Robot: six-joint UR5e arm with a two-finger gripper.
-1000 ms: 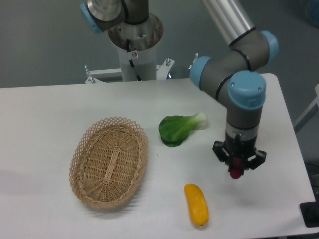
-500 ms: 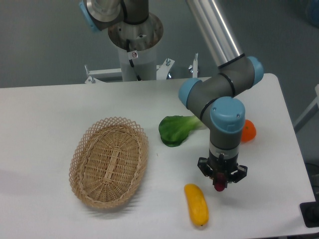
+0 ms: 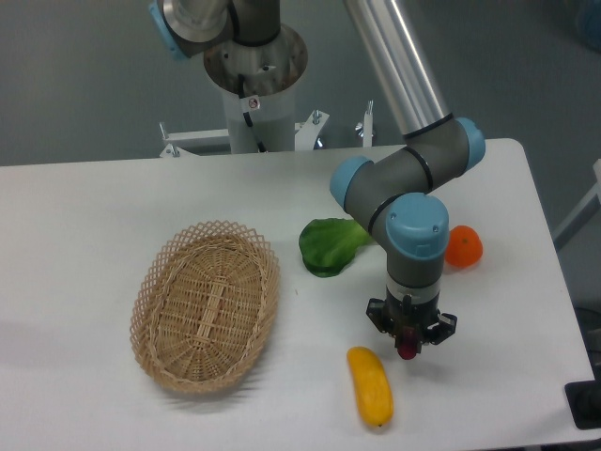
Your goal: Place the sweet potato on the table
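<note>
My gripper (image 3: 409, 336) points straight down and is shut on the sweet potato (image 3: 408, 349). Only its dark reddish tip shows below the fingers. It hangs just above the white table (image 3: 84, 225), right of centre near the front. The gripper is just up and right of the yellow-orange oblong fruit (image 3: 370, 385). The rest of the sweet potato is hidden inside the gripper.
A woven oval wicker basket (image 3: 206, 303) lies to the left, empty. A green leafy vegetable (image 3: 330, 244) lies behind the gripper, partly hidden by the arm. A round orange (image 3: 464, 246) sits to the right of the arm. The table's right edge is close.
The gripper has moved left and slightly toward the front with the sweet potato in it. The orange, hidden behind the arm a second ago, now shows.
</note>
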